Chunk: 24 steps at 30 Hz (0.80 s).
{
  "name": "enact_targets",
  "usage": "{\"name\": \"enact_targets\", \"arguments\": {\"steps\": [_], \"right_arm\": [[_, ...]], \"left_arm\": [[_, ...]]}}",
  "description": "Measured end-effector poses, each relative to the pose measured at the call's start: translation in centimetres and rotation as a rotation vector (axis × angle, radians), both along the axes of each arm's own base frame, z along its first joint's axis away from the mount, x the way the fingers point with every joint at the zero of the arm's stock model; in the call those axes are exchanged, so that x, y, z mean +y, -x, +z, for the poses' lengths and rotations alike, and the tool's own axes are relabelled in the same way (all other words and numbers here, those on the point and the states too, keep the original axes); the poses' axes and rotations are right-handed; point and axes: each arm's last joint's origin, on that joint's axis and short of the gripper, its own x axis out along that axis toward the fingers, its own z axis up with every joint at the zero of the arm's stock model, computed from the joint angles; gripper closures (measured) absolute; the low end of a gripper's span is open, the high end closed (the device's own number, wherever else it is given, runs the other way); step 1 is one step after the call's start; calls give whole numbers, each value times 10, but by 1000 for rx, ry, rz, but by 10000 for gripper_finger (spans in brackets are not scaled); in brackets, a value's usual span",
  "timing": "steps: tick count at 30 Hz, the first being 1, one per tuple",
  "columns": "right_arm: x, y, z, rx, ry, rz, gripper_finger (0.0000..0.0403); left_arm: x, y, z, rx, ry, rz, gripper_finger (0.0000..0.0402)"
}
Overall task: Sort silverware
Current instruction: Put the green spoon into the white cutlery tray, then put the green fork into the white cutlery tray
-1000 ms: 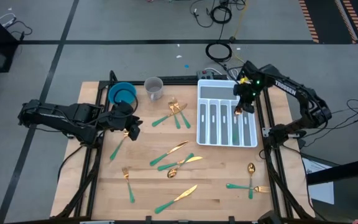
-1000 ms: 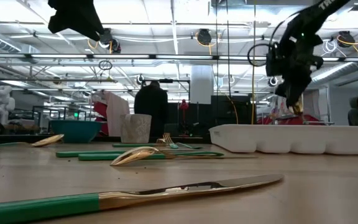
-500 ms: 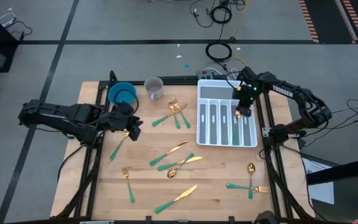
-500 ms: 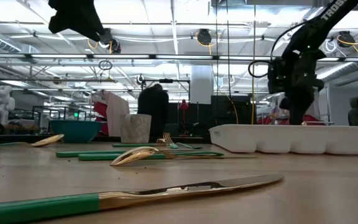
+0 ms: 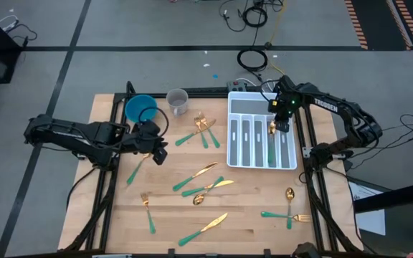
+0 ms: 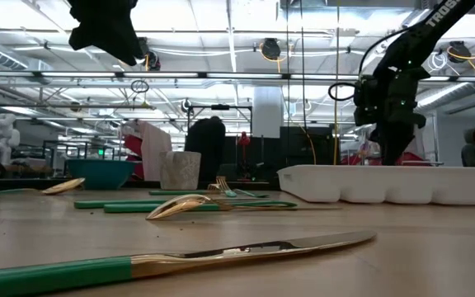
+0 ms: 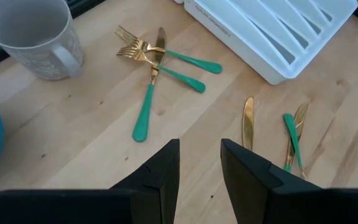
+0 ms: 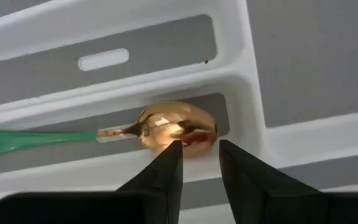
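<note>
Your right gripper hangs over the white divided tray at the right of the high view, its fingers slightly apart just above a gold-headed spoon lying in one of the tray's slots, not clamped on it. White lettering on that arm reads "TROSSEN". Your left gripper sits at centre-left, near the blue bowl, jaws apart and holding nothing. A grey mug stands beside the bowl. The remaining silverware is scattered across the lower middle of the wooden table, with two forks and what looks like a knife crossed near the mug.
</note>
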Motion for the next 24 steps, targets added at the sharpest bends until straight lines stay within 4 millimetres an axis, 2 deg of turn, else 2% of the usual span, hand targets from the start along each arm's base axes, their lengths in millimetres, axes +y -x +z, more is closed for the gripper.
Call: {"name": "enact_targets", "arguments": {"steps": [8,11,16,18,20,24], "right_arm": [[2,-9,5,-23,0,-15,300],[-4,-20,26,-63,36,-37,300],[-2,-42,88,-116,57,-44,300],[12,-49,111,-89,21,-7,298],[34,-56,124,-21,-31,51,294],[88,-64,120,185,-150,104,282]], "left_arm": [[0,-1,0,-7,1,0,279],[0,-2,1,-16,2,1,278],[0,-4,2,-42,5,1,279],[0,-4,2,-42,5,0,278],[0,-4,2,-41,4,0,278],[0,-4,2,-35,-6,-11,279]]}}
